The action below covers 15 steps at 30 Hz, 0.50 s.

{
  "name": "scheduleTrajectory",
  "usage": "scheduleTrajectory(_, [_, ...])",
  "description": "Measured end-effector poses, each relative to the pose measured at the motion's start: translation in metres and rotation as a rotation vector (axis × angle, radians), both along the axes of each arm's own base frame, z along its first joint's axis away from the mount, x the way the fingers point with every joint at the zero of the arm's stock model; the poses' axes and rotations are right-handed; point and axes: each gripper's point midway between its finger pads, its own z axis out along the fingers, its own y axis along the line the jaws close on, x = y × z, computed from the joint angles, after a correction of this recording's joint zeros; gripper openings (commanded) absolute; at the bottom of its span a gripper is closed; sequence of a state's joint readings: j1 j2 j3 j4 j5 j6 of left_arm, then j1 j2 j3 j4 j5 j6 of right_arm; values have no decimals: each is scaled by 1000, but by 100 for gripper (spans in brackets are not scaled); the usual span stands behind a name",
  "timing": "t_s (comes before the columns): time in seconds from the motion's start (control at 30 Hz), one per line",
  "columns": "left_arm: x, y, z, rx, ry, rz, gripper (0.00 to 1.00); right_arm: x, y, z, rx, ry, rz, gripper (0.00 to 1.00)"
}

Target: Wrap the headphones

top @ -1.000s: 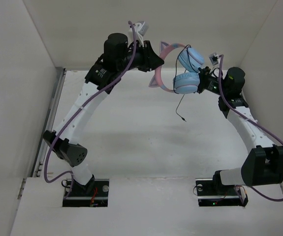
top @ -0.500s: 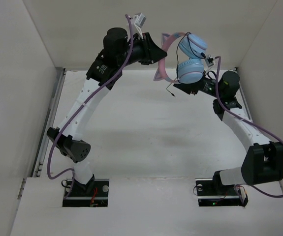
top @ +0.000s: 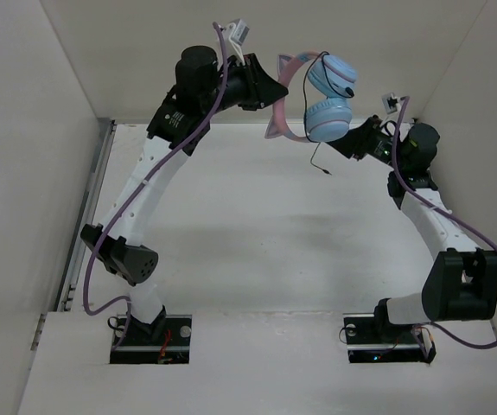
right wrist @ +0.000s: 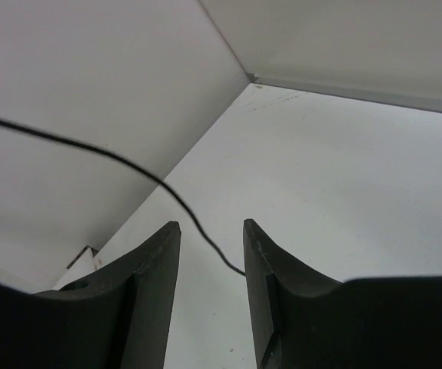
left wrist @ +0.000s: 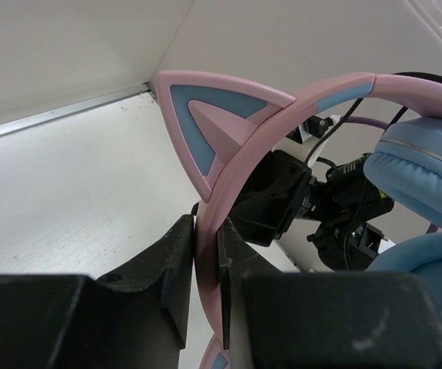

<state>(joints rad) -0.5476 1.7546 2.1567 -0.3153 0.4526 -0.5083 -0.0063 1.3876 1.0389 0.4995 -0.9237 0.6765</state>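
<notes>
One pair of headphones [top: 321,99] hung above the table [top: 248,233], its pink headband [left wrist: 282,108] clamped in the left gripper [left wrist: 205,246]; two blue ear cups [top: 326,119] hung just beside the right gripper [right wrist: 211,238], fingers apart; one black cable [right wrist: 128,163] crossed their gap, unpinched.

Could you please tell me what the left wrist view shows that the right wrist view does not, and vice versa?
Only the left wrist view shows the left claw shut on the pink headband, just below a cat ear, with the blue ear cups at right. Only the right wrist view shows the right claw open, the thin black cable crossing loose ahead of its gap. Both show the white table and walls.
</notes>
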Motion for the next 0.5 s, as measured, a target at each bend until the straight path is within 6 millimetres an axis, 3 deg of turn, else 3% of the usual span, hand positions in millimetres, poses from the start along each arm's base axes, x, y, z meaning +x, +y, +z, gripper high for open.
scheduleTrajectory(0.5, [-9,-9,2,-6,2,-31,0,-17,44,1,-8,-12,116,45])
